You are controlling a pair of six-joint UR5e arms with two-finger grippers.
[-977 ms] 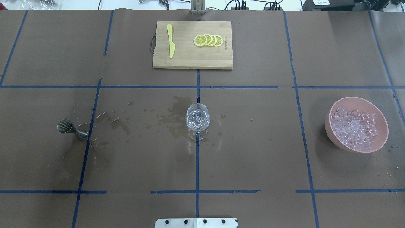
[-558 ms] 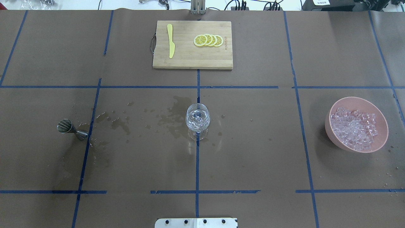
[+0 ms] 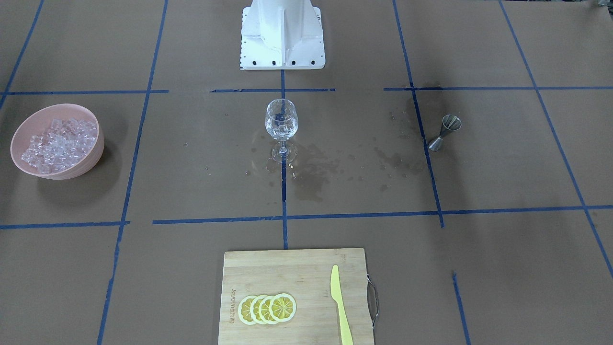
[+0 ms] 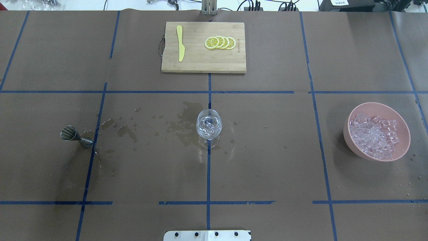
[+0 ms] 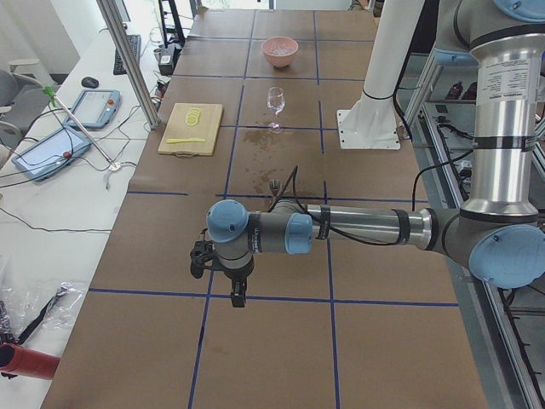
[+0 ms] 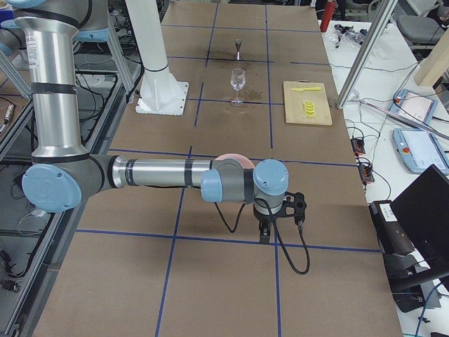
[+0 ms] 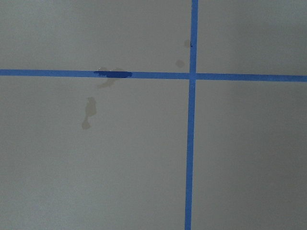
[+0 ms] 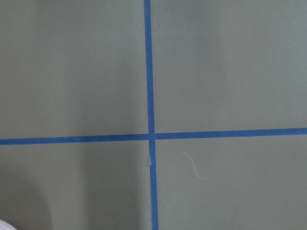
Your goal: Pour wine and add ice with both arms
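A wine glass [image 4: 209,126] stands upright at the table's centre with clear liquid and a few ice cubes [image 4: 208,123] inside; it also shows in the front view [image 3: 282,122]. A pink bowl [image 4: 351,140] full of ice [image 4: 374,135] sits at the right. A steel jigger [image 4: 76,135] stands at the left. The left gripper [image 5: 237,294] shows only in the left side view, over bare table far from the glass. The right gripper [image 6: 265,235] shows only in the right side view, just past the bowl [image 6: 235,160]. I cannot tell whether either is open or shut.
A bamboo cutting board [image 4: 203,63] at the far middle carries a yellow knife [image 4: 180,43] and lemon slices [image 4: 220,43]. Wet stains [image 4: 184,127] spread on the brown paper left of the glass. The white robot base [image 3: 282,33] is at the near edge.
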